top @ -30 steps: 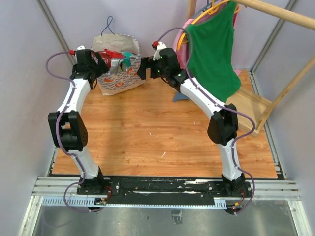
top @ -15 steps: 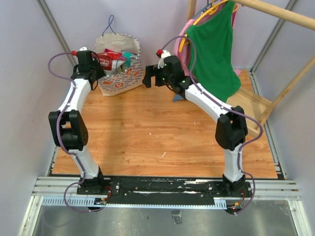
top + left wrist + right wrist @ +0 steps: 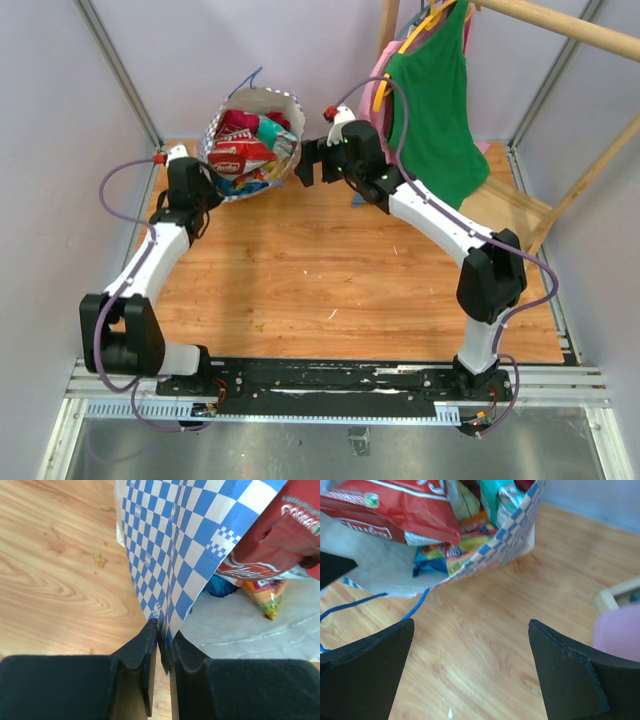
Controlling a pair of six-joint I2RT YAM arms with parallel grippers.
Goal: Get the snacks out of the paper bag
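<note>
Left arm pose: the left arm stretches forward and leans a little inward over the wooden table, with its wrist at the far left of the boards.
Left gripper: the left gripper has its fingers pressed together on the checked wall of the paper bag, which sits pinched at its tips.
Right arm pose: the right arm bends at the elbow and reaches forward and inward, passing in front of the green garment and the pink garment.
Right gripper: the right gripper hangs with its fingers wide apart and nothing between them. It points nearly level toward the bag.
Bag position: ahead of the left gripper's tips and just ahead and to the left of the right gripper, near it but not touching.
Bag look: white inside with a blue-white checked rim. It is tipped so its round mouth gapes toward the arms.
Cord handle: a thin blue cord handle sticks out in the air from the bag's rim in front of the right gripper.
Snacks: the snacks are all inside the bag, piled against each other.
Packets seen: a red-and-white packet lies on top. A blue packet and an orange-green packet lie under it, deeper in the bag beyond the left gripper. A teal packet stands at the back.
</note>
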